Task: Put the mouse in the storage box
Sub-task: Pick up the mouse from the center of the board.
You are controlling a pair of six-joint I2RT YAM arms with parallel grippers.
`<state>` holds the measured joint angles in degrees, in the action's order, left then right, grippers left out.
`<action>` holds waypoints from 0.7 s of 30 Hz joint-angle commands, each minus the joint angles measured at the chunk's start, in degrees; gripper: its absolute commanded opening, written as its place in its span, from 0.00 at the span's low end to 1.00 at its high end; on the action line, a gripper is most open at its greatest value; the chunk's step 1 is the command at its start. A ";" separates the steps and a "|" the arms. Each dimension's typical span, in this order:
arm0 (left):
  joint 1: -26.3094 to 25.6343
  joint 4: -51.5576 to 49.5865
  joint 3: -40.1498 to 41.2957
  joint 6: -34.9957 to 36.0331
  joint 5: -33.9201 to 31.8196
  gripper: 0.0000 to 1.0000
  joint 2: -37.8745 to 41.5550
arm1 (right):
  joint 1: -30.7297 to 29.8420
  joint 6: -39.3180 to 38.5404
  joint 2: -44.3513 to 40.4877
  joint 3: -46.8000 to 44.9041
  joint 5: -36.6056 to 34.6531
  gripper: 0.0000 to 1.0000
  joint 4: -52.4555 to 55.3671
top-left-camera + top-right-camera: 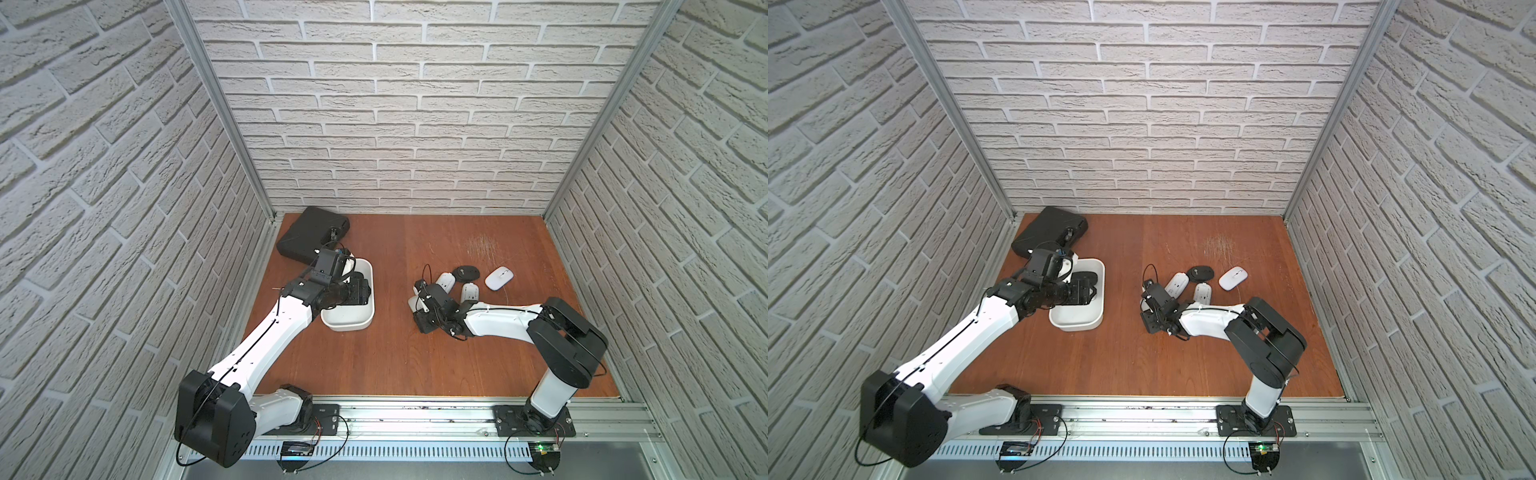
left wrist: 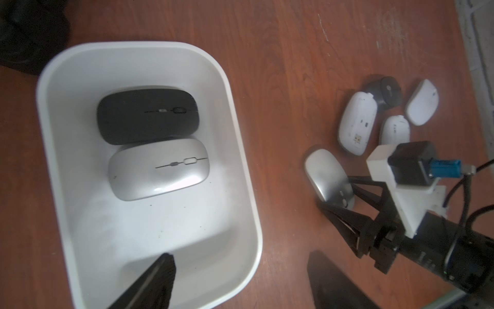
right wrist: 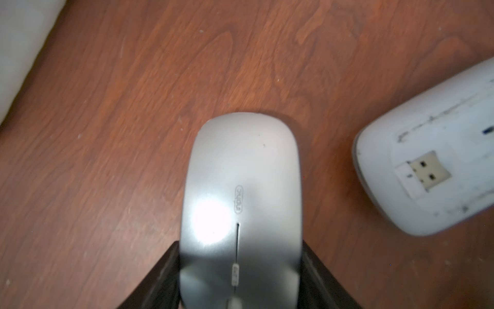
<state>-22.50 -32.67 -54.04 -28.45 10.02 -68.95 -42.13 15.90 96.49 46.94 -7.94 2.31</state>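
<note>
In the right wrist view my right gripper [image 3: 240, 247] is shut on a silver mouse [image 3: 242, 187], one black finger pressed to each of its sides, low over the wooden table. In a top view the right gripper [image 1: 415, 305] is at the near left end of a cluster of mice. The white storage box [image 1: 353, 326] stands to the left, and in the left wrist view it [image 2: 240, 139] holds a black mouse [image 2: 147, 115] and a silver-white mouse [image 2: 157, 168]. My left gripper [image 2: 246, 270] hangs open and empty over the box's near rim.
Two white mice lying bottom up [image 1: 445, 281] [image 1: 469, 292], a white mouse [image 1: 500, 277] and a black mouse [image 1: 466, 273] lie on the table right of the held one. A flat black case [image 1: 309, 235] sits at the back left corner, behind the box. Brick-patterned walls enclose three sides.
</note>
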 commanded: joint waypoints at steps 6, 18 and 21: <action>-0.53 18.77 3.12 -7.44 25.62 0.83 -1.86 | -0.57 -14.93 -20.02 -16.96 17.00 0.50 -29.91; -11.31 24.95 -0.51 -7.91 27.59 0.72 -11.36 | -1.00 -17.39 -25.83 -22.71 24.38 0.51 -39.70; -11.94 25.80 -0.54 -8.76 28.20 0.66 -12.26 | -1.03 -18.08 -26.41 -22.84 23.88 0.51 -38.90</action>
<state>-33.91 -10.41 -53.30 -36.53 36.84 -80.71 -42.59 -0.73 71.90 24.56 14.66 -31.53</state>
